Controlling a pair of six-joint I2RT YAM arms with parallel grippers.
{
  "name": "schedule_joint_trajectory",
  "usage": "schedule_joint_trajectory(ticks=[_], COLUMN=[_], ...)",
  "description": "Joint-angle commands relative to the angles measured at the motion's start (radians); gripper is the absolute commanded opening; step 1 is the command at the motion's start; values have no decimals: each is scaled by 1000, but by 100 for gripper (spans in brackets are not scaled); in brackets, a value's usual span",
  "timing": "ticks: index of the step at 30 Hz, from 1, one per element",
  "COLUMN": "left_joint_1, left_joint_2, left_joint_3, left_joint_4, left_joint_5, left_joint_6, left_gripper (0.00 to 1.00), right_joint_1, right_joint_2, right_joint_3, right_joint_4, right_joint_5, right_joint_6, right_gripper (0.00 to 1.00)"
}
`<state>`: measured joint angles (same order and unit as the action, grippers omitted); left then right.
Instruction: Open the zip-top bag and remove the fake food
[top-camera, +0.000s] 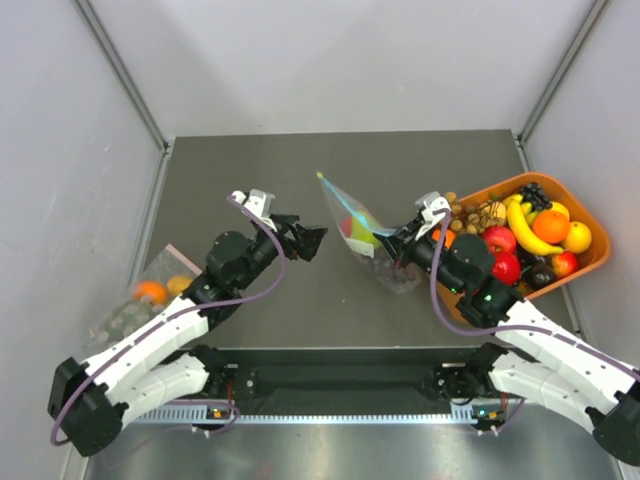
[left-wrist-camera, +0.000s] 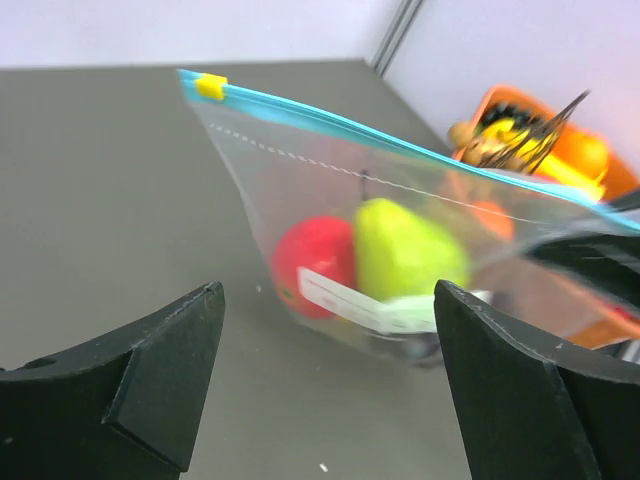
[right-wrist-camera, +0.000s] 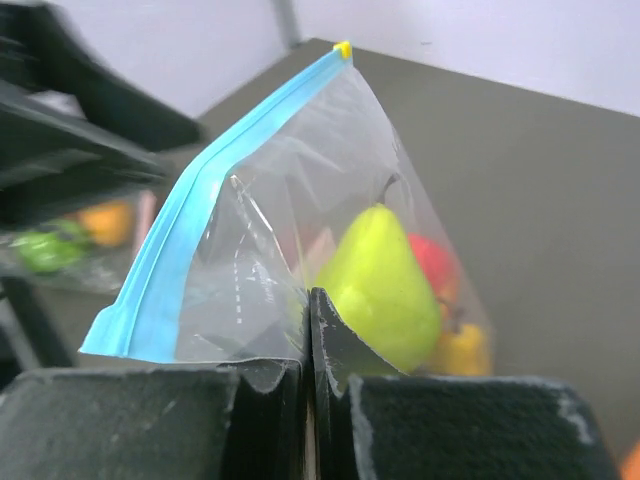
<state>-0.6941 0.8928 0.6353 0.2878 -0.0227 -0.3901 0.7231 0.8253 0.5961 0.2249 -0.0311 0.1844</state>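
Right gripper (right-wrist-camera: 308, 320) is clamped on near edge of small clear crinkly plastic zip-top bag (right-wrist-camera: 240, 270) w/ teal-blue strip, keeping it upright mid-table (top-camera: 250, 180). Left gripper (top-camera: 310, 243), jaws apart, faces it, prob. to pull the mouth open. Glossy plastic fake food (left-wrist-camera: 400, 250) lies inside.

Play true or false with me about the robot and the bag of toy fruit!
1. The right gripper is pinching the zip-top bag. True.
2. The left gripper is holding the bag too. False: it is open and not touching the bag.
3. A green pear is inside the bag. True.
4. The orange bin is on the robot's left. False: it is on the robot's right, full of fruit.
5. A yellow slider sits at one end of the bag's blue strip. True.
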Motion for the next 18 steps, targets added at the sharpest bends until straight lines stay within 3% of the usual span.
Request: schedule_joint_trajectory(ticks=[1,5,9,12,15,17,18], left_joint_1=[8,15,33,38,39,39,39], left_joint_2=[69,126,81,15,-31,-29,-26], left_joint_3=[-65,-89,-178,-264,-313,-312,-303], left_joint_4=[206,298,404,520,586,567,554], left_joint_5=[48,58,76,83,113,162,181], left_joint_6=[34,45,33,5,-18,-23,-26], left_gripper=[89,88,85,51,22,19,24], right_joint_1=[-14,-22,-28,-36,-45,-48,-50], right_joint_2=[-48,-103,-130,-133,-117,-107,-104], right_joint_3=[19,7,22,27,13,-4,-19], right_joint_4=[14,56,62,65,71,109,123], right_joint_5=[-200,-292,-339,-365,-382,-403,-406], right_joint_6=[82,173,220,251,270,297,306], right_gripper=[0,0,0,0,0,0,0])
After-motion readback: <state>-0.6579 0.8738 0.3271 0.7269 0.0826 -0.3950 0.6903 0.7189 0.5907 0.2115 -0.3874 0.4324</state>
